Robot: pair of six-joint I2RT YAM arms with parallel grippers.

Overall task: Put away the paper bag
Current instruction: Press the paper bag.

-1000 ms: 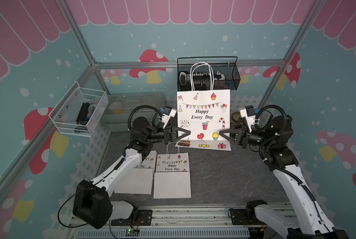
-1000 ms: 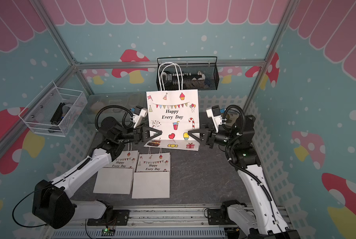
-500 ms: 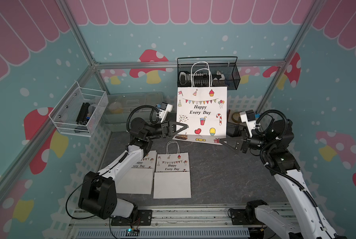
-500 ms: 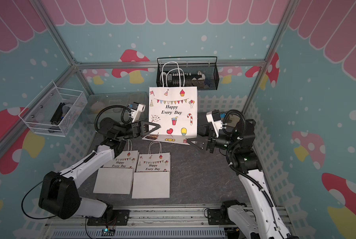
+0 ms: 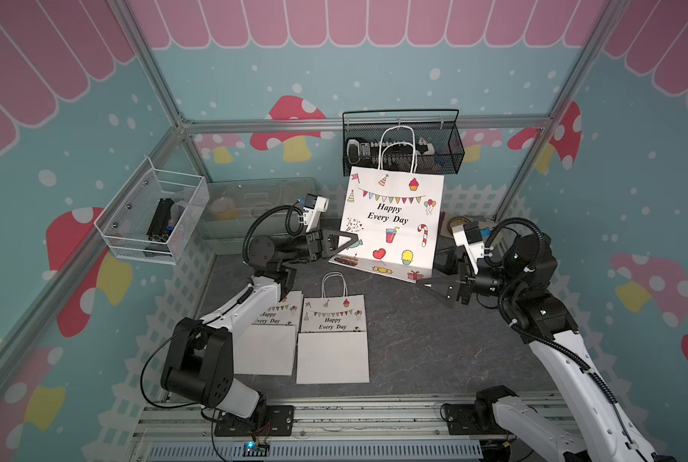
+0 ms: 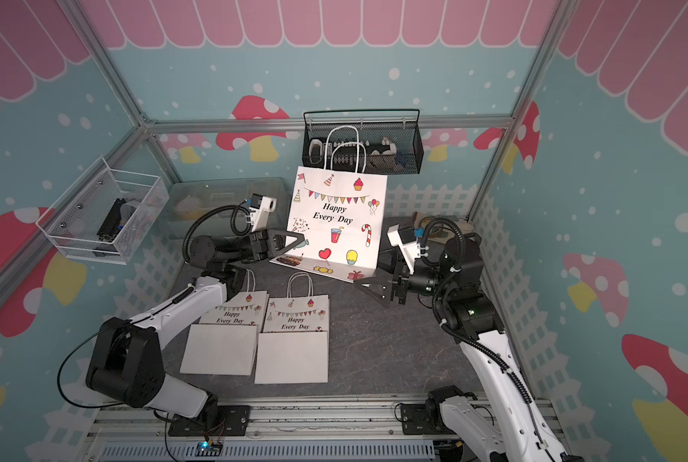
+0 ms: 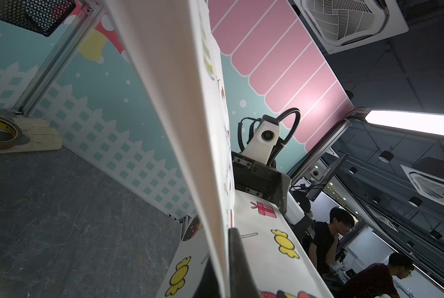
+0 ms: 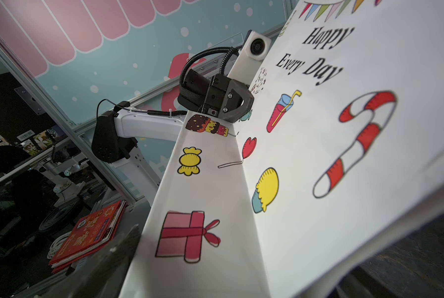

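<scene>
The white paper bag [image 5: 390, 224], printed "Happy Every Day", is held nearly upright above the back of the counter [image 5: 422, 340], handles [image 5: 398, 127] up.

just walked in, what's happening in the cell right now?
The left gripper is shut on the side edge of the printed paper bag, holding it roughly upright toward the back of the table. The right gripper is open beside the bag's lower corner, holding nothing. One folded bag and a second folded bag lie flat in front.
</scene>
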